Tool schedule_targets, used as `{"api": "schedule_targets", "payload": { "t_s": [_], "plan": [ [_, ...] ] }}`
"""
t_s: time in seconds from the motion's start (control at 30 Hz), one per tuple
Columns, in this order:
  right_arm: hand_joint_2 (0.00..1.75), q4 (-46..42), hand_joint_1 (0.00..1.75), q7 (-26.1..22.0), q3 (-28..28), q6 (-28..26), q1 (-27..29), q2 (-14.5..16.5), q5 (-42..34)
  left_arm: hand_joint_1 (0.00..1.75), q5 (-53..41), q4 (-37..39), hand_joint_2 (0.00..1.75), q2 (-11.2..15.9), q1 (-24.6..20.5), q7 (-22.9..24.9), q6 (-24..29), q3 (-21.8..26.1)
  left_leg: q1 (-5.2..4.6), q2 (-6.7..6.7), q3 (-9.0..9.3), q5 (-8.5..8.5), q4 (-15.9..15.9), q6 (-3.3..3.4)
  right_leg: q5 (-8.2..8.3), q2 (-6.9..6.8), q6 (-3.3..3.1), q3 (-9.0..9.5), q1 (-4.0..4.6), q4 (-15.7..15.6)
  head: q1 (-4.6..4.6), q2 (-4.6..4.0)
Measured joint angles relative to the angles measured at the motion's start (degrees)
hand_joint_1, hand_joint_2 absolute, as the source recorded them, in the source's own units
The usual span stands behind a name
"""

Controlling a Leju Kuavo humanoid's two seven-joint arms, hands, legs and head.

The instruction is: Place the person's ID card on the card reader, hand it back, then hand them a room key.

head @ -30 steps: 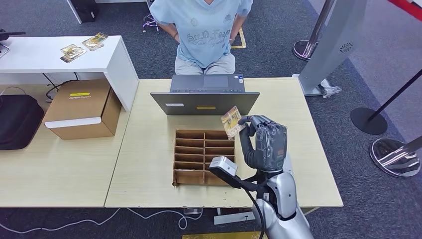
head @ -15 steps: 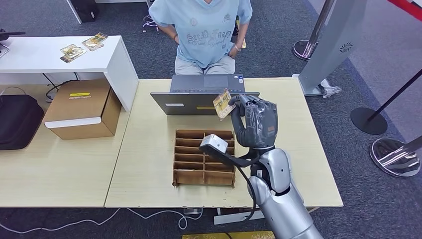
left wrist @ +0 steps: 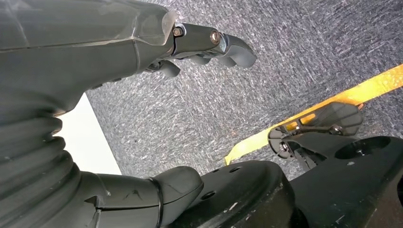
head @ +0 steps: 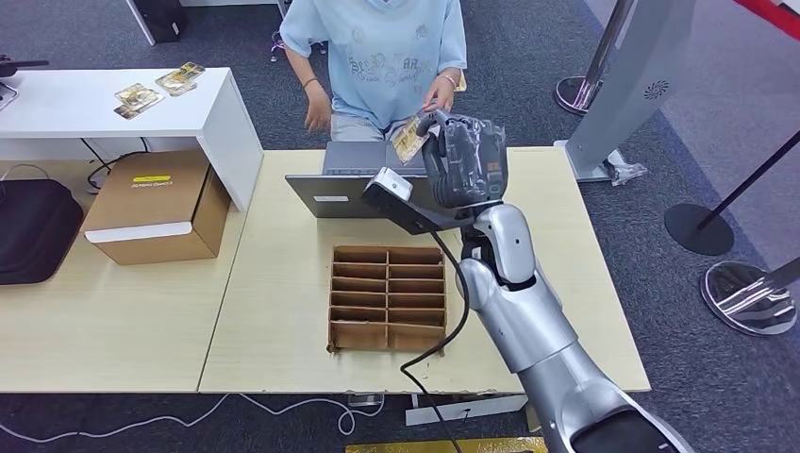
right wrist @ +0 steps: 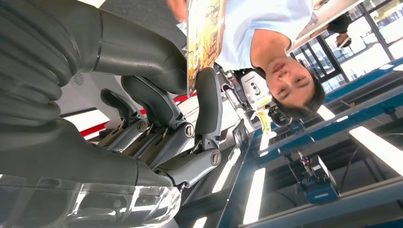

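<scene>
My right hand (head: 464, 160) is raised over the laptop (head: 351, 179) and pinches a yellow patterned card (head: 409, 140) between thumb and a finger. In the right wrist view the card (right wrist: 205, 38) stands at a slant above the thumb of that hand (right wrist: 157, 109). A person in a light blue shirt (head: 377, 57) stands behind the desk, one hand (head: 440, 94) close to the card, the other (head: 316, 115) hanging at their side. A cardboard organiser (head: 388, 298) with several compartments lies in front of the laptop. My left hand (left wrist: 142, 57) hangs over grey carpet, fingers apart, holding nothing.
A cardboard box (head: 156, 208) and a black bag (head: 33, 226) sit on the left desk. A white table (head: 57, 109) at the back left carries a few cards (head: 138, 97). A grey pillar (head: 632, 85) and stanchion bases (head: 698, 229) stand to the right.
My right hand has carried the card up and away from the organiser, over the laptop toward the person. The person has brought one hand forward, reaching near the card.
</scene>
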Motion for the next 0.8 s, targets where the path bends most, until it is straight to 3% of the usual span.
{"api": "schedule_targets", "payload": {
  "t_s": [0.47, 0.8],
  "plan": [
    [1.75, 17.28, 1.75, 3.72, -1.6, 0.07, -12.62, 1.99, 0.61, 0.0, -1.02, 0.0, 1.75, -0.03, -0.22, 0.17, -0.11, -0.01, 0.0, 0.0, 0.0, 0.0, 0.01, 0.0, 0.01, 0.0, 0.0, -0.01, 0.0, 0.01, -0.01, 0.0],
    [1.75, 25.35, 1.71, 4.45, -3.32, 0.21, -17.61, 3.04, -0.02, 0.0, -0.91, 0.0, 1.75, -0.03, -0.68, 0.59, -0.13, 0.0, 0.0, 0.0, 0.0, 0.0, 0.01, 0.0, 0.01, 0.0, 0.0, -0.01, 0.0, 0.01, -0.01, 0.0]
  ]
}}
